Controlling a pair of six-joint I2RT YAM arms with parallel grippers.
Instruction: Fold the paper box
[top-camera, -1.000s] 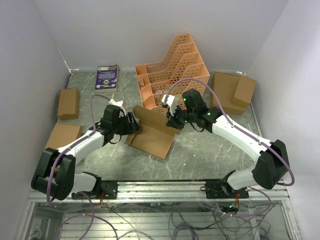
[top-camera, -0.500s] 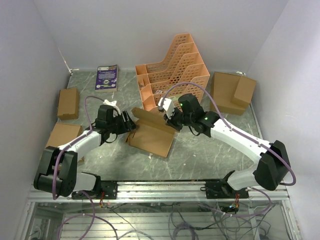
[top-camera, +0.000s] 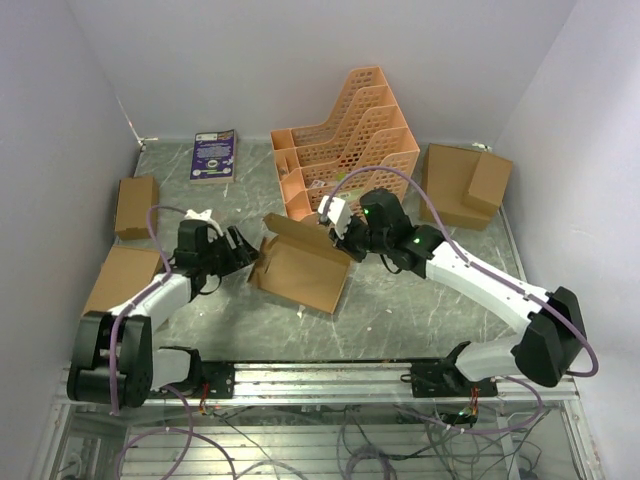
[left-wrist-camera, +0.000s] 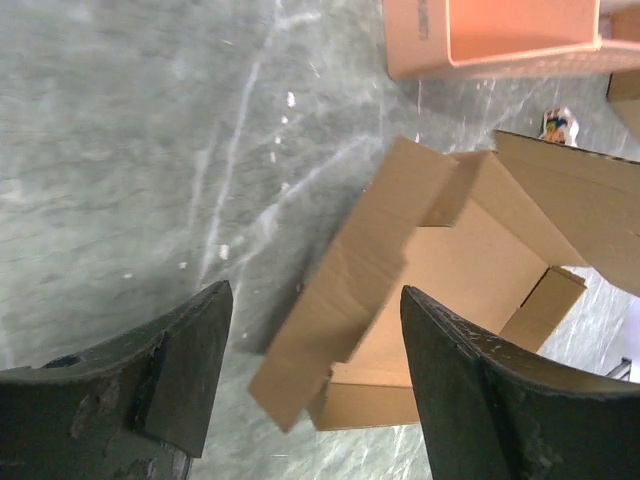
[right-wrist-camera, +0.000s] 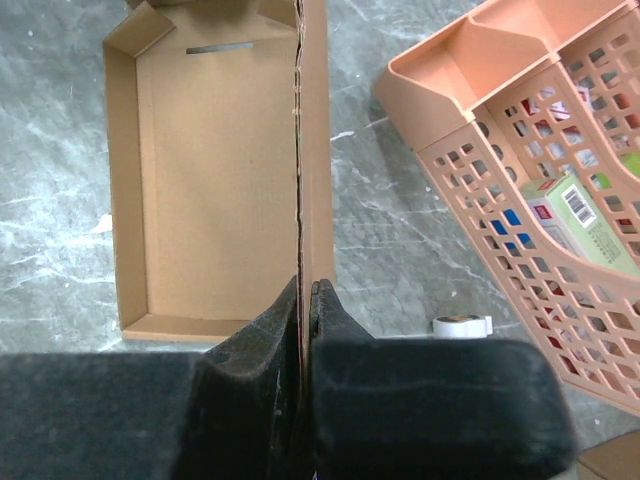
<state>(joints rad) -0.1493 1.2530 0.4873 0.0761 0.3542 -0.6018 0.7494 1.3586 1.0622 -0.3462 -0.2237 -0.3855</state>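
A grey marbled surface (top-camera: 400, 300) with white veins filled the enclosure. Plain pale walls closed it in on three sides: a back wall (top-camera: 300, 50), a left wall (top-camera: 50, 150) and a right wall (top-camera: 585, 120), all evenly lit. An aluminium rail (top-camera: 330, 378) ran along the near edge, with tangled cables (top-camera: 360, 440) below it.

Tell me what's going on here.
Two robot arms are folding a paper box on the table. The box lies half formed, its tray open upward. The right gripper is shut on the thin edge of one upright cardboard panel. The left gripper is open by the box's left flap and grips nothing.
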